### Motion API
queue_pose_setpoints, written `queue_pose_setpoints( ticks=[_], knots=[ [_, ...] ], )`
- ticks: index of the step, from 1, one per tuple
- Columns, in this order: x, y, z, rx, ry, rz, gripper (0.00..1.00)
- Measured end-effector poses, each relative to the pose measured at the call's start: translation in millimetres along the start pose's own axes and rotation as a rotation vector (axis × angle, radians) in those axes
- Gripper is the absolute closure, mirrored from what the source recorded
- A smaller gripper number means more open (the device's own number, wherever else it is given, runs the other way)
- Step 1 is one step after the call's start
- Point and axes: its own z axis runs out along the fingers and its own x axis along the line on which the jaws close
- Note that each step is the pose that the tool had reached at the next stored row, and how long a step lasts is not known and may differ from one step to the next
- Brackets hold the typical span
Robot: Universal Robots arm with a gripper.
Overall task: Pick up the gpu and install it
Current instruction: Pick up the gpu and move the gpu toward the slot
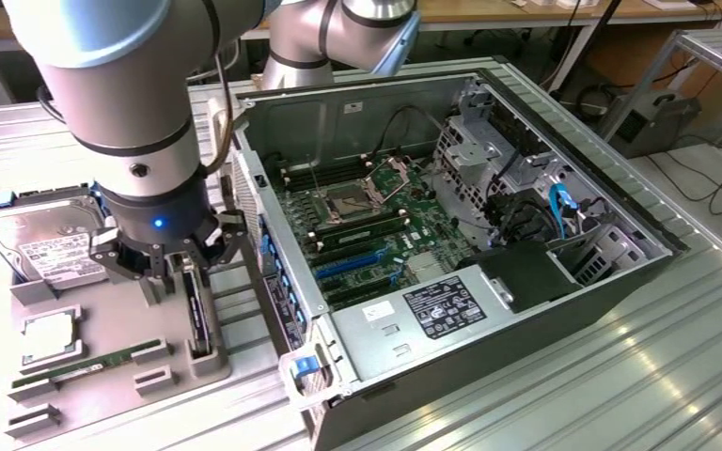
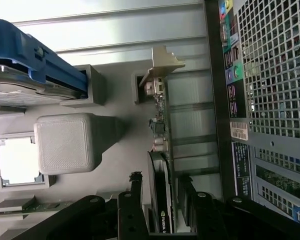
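One gpu (image 2: pixel 157 125) stands on edge in a slot of the grey tray (image 1: pixel 110 319), its silver bracket (image 2: pixel 165 62) at the far end. The gripper sits directly over the card's middle w/ its jaws apart. One black finger (image 2: pixel 136 195) is on each side of the card, and a thin gap shows btw. each finger and the card, so nothing is clamped.

In the ext. view the gpu slot is on the tray edge nearest the PC case (image 1: pixel 612 282), which lies just to the exterior view's right of the tray.

The same tray also holds:
- a silver hard drive (image 1: pixel 48 244) w/ white label at the far end
- a pale square chip (image 1: pixel 48 334) in a recess
- a long green memory stick (image 1: pixel 86 366) lying near the front

The PC case lies on its side w/ the panel off. Inside are a green motherboard (image 1: pixel 374 225) w/ blue slots and a power supply (image 1: pixel 443 310) w/ black label at the near corner.
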Motion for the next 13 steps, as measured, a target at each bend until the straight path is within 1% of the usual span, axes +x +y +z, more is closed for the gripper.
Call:
queue_pose_setpoints(
  ticks=[2, 4, 6, 7, 8, 13],
  knots=[
    [0.0, -0.3, 3.5, 0.0002, 0.0001, 0.003, 0.58],
    [-0.1, -1.0, 6.3, 0.0003, 0.0022, 0.004, 0.58],
    [-0.1, -1.5, 7.6, 0.0008, 0.0075, 0.004, 0.58],
    [-0.1, -2.0, 7.9, 0.0016, 0.0131, 0.005, 0.58],
    [0.0, -2.1, 7.9, 0.0018, 0.0138, 0.005, 0.58],
    [-0.1, -2.2, 11.2, 0.0015, 0.0135, 0.005, 0.58]
  ],
)
